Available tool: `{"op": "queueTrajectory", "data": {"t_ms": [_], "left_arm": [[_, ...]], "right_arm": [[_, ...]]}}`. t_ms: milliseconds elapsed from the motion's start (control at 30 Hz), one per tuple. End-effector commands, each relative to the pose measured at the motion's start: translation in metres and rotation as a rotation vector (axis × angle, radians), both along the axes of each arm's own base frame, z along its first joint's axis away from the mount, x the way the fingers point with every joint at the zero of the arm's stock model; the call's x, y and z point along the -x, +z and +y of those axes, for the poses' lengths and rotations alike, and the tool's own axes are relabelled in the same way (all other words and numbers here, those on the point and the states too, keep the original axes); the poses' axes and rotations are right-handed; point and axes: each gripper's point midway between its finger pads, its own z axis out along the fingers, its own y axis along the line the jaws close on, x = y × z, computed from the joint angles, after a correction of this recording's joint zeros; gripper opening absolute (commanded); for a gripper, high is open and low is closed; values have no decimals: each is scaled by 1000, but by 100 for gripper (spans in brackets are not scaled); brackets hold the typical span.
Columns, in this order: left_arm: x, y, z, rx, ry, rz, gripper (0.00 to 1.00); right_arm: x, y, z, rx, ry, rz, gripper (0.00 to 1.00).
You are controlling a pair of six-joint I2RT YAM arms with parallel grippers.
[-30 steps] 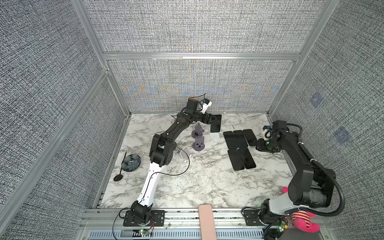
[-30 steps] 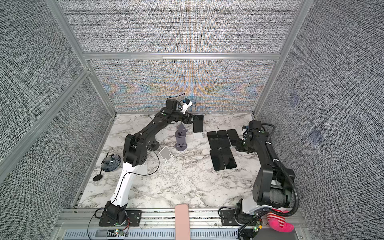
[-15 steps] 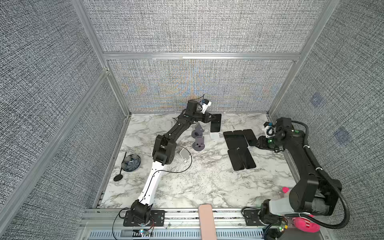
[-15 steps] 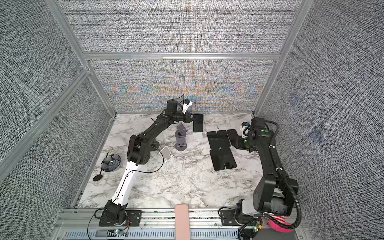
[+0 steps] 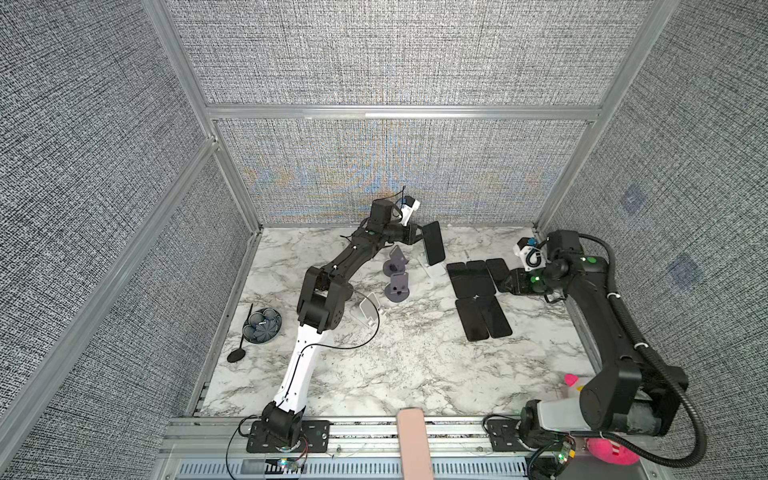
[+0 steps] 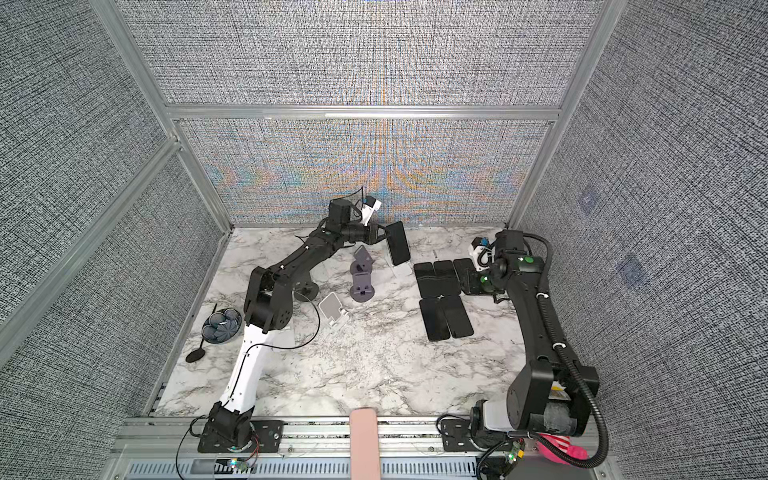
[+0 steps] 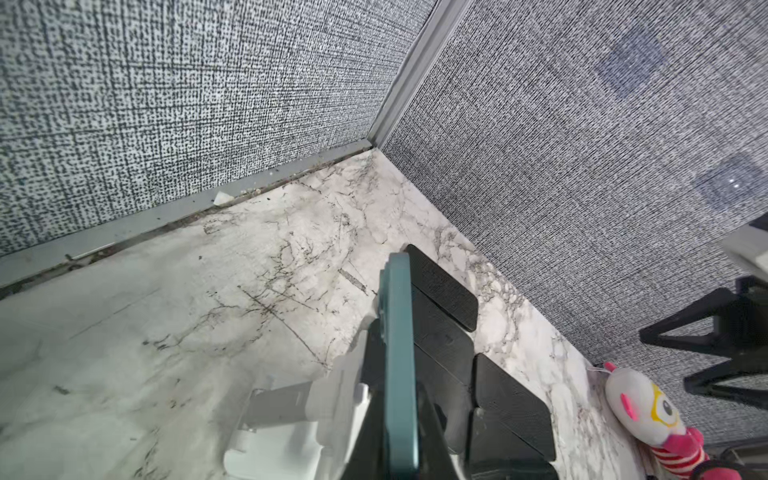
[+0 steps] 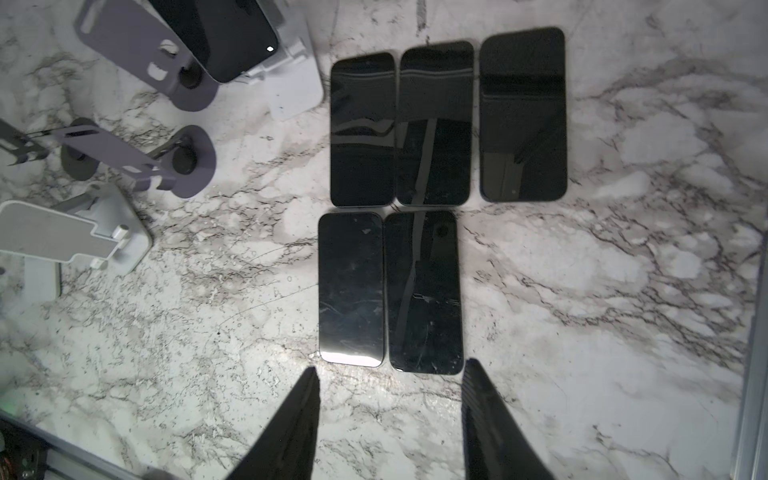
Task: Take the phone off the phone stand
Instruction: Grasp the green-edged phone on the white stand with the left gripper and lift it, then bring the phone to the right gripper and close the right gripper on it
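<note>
A dark phone [image 5: 433,248] [image 6: 397,248] stands tilted against a white phone stand [image 5: 435,271] [image 6: 402,272] near the back wall. My left gripper [image 5: 422,241] [image 6: 384,240] is shut on it from the left. In the left wrist view the phone's teal edge [image 7: 399,332] runs between my dark fingers [image 7: 370,415], with the white stand [image 7: 282,432] beside it. I cannot tell whether the phone's bottom edge still sits on the stand's lip. My right gripper [image 5: 505,283] [image 8: 388,370] hangs open over the marble, beside flat-lying phones, holding nothing.
Several black phones [image 5: 478,291] [image 8: 419,291] lie flat in rows right of centre. Two purple stands [image 5: 397,286] [image 8: 137,158] and another white stand [image 5: 369,309] sit near the left arm. A dark dish [image 5: 262,326] and a spoon [image 5: 237,355] lie at the left edge.
My left gripper's jaws have closed on the phone. The right arm has raised its gripper and moved it slightly toward the row of phones.
</note>
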Motion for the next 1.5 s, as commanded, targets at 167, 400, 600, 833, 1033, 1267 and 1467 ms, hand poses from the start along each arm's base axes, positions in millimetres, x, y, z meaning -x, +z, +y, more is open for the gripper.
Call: {"op": "queueTrajectory", "data": {"t_ms": [167,400,600,833,1033,1267,1467], "left_arm": [[40,69,27,30,162,86,0],[99,73,45,7,141,276,0],[138,67,48,105,117,367,0],[161,49,51,125,119,426,0],[163,47,48,138,95,431,0],[164,47,47,137,81,436,0],[160,48,45,151,89,446,0]], "right_arm": [[2,61,55,-5,190,-236,45],[9,79,99,-16,311,-201,63],[4,76,140,-52,359,-164,78],[-4,48,173,-1,389,-96,93],[-7,24,197,17,446,-63,94],[-20,6,199,49,431,-30,93],[-24,1,209,21,434,-45,86]]}}
